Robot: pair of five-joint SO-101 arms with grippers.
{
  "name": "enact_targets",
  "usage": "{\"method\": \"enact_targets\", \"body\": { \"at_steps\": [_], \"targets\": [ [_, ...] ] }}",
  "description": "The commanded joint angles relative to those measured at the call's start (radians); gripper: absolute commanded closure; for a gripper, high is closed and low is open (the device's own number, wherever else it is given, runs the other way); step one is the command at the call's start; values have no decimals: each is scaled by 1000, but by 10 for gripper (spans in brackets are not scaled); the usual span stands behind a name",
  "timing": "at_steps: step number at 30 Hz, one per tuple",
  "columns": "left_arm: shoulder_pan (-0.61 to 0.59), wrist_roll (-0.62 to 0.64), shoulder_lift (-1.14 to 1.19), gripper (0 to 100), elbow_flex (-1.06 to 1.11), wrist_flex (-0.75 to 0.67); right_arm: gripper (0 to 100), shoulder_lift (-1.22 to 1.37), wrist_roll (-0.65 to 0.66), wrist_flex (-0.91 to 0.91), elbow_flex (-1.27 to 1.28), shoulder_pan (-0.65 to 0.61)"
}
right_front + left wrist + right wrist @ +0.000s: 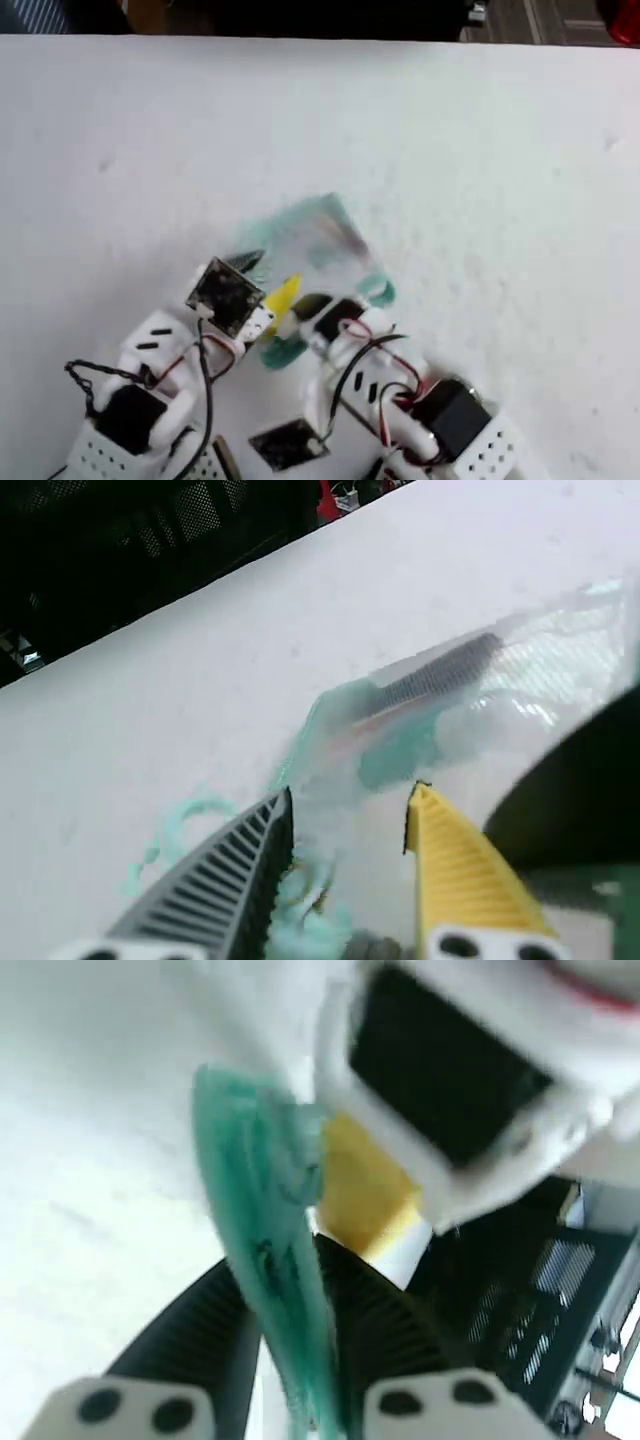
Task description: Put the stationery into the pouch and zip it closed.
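Teal and see-through, the pouch [318, 235] lies flat near the middle of the white table [480, 150], just beyond both arms. Right gripper [285, 1265] is on it: black fingers [200, 1330] drawn in narrow, pinching the pouch's near teal edge between them. Left gripper [350, 792] sits just to its left, with one grey and one yellow finger [455, 880] spread apart, straddling the crumpled near corner of the pouch. Further in, a dark ribbed strip [440, 670] shows through the clear skin. What it is, I cannot tell.
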Motion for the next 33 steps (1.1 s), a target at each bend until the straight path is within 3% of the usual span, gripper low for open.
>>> {"method": "enact_targets", "body": {
  "at_steps": [1,11,18,22,25,33],
  "targets": [
    [45,-18,16,784,-103,141,981,-28,-21,-124,-20,68],
    [44,-63,16,784,-140,192,981,-33,-40,-297,89,133],
    [-61,-43,15,783,-146,121,981,-36,-232,-423,84,151],
    [-165,118,15,782,-199,121,981,-28,-351,-473,83,151],
    [-234,164,15,782,-222,121,981,-28,-431,-489,83,153],
    [-252,164,-125,782,-216,140,981,-28,-634,-490,84,148]
  ]
}}
